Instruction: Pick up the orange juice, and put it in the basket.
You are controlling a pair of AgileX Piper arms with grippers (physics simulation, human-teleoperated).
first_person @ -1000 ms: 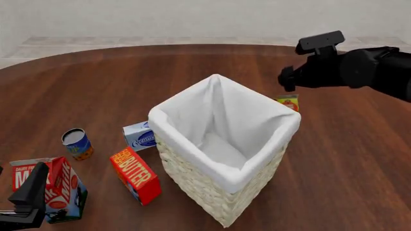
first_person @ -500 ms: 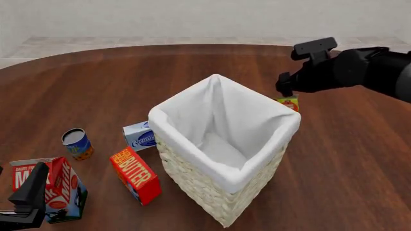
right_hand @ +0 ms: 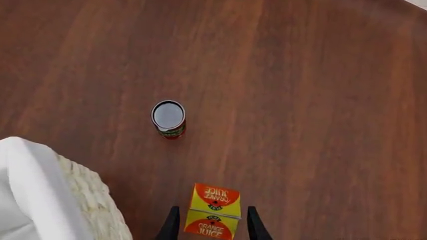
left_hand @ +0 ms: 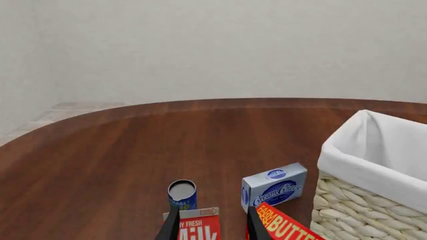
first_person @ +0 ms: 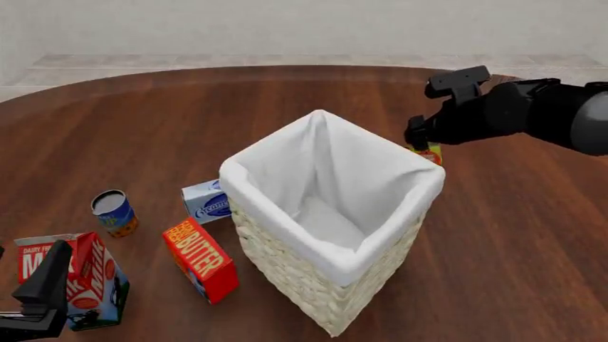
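The orange juice [right_hand: 213, 212], a small orange and yellow carton, stands on the table just behind the basket's far right corner. In the front view only a bit of the orange juice [first_person: 434, 154] shows below the right arm. My right gripper [right_hand: 212, 231] is open above it, one finger on each side of the carton and not touching it; it also shows in the front view [first_person: 423, 144]. The basket [first_person: 249, 201] is tall, cream wicker with a white liner, mid-table. My left gripper [first_person: 43, 293] is open and empty at the near left.
A Milk carton [first_person: 81, 274], a red BUTTER box [first_person: 201, 259], a cream cheese box [first_person: 207, 201] and a blue can [first_person: 114, 211] stand left of the basket. A dark can [right_hand: 168, 119] stands beyond the juice. The basket's wicker wall [right_hand: 87, 200] is close beside the juice.
My right gripper has come down and a little left over the orange juice, covering more of the carton. The left arm and the other things have not moved.
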